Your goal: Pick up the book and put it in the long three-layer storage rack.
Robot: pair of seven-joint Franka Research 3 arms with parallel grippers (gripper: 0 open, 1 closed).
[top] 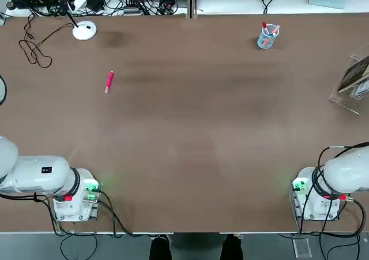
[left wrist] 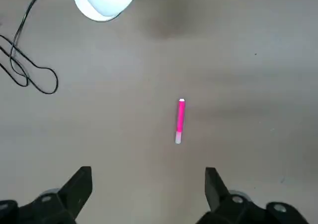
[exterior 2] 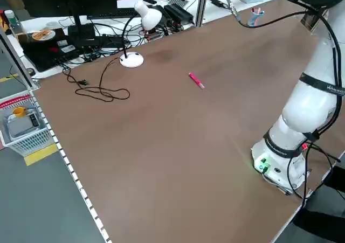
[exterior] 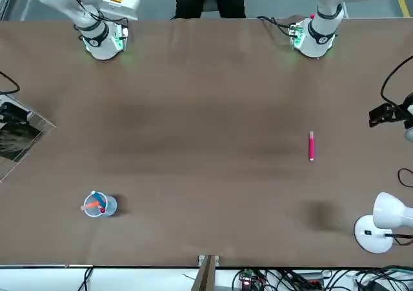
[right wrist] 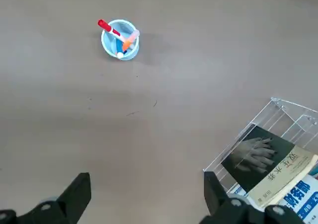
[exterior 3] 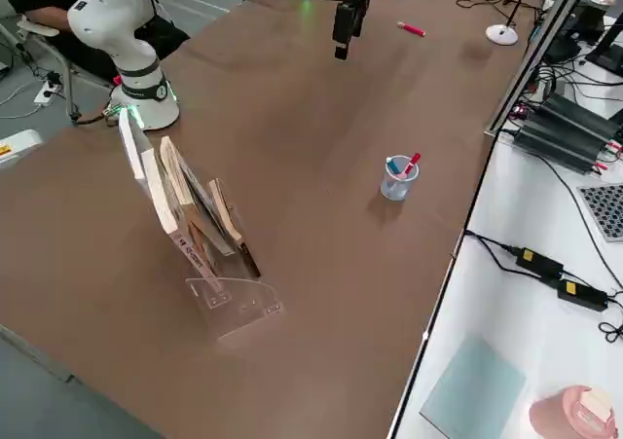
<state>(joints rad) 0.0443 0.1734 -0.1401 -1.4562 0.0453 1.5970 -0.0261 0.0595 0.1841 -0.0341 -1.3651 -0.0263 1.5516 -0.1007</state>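
Two grippers stand wide open and empty: left gripper above the pink marker, right gripper overlooking the rack. The book leans inside the rack at the bench's three o'clock edge, apparently stowed.

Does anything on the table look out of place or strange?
One thing: a pink marker lies loose on the table, far from the clear cup holding the other pens. The book leans in the storage rack, which looks normal.
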